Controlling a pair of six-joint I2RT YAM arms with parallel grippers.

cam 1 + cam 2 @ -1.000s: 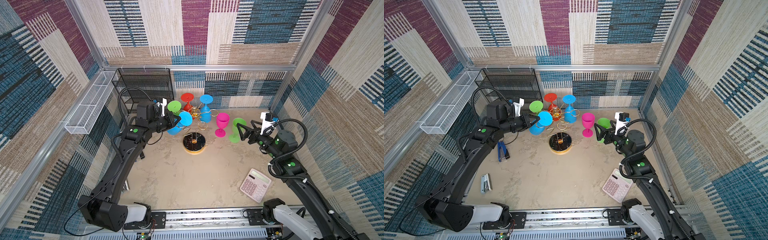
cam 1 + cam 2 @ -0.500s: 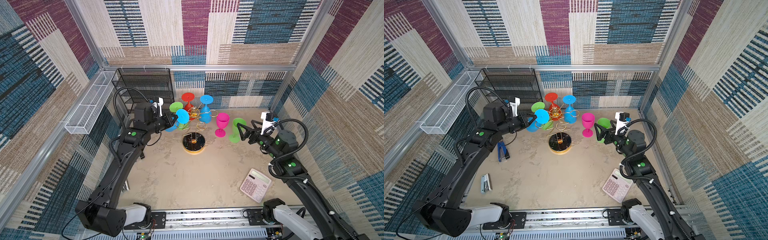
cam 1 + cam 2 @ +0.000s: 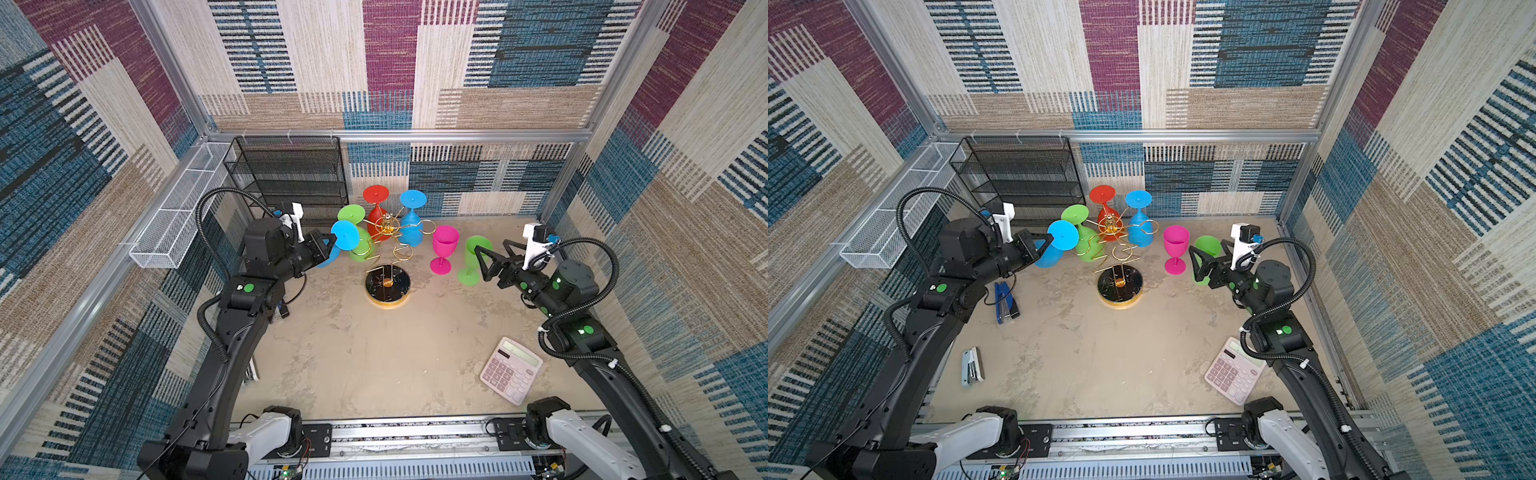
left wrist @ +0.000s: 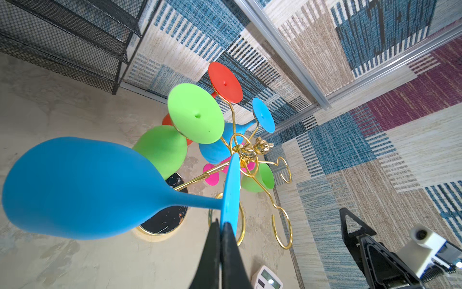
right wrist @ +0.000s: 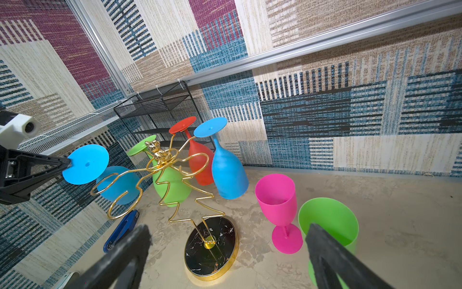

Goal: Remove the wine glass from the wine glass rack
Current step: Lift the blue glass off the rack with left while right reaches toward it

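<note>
Where the left gripper [image 3: 332, 243] stands: clamped tight on the foot of the blue wine glass [image 3: 1047, 257]; glass tilted at an outer loop of the wine glass rack [image 3: 376, 286]
In the way: hung green glass [image 3: 351, 213] just beside
Right gripper [image 3: 490, 246]: wide apart, empty; near upright green glass [image 3: 468, 253]

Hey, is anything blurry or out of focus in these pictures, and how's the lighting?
Right wrist view: a black finger of the right gripper is blurred, the gold wire wine glass rack sharp. Left wrist view: the matte blue wine glass is crisp. Both top views: sharp, evenly lit, no harsh shadows.
</note>
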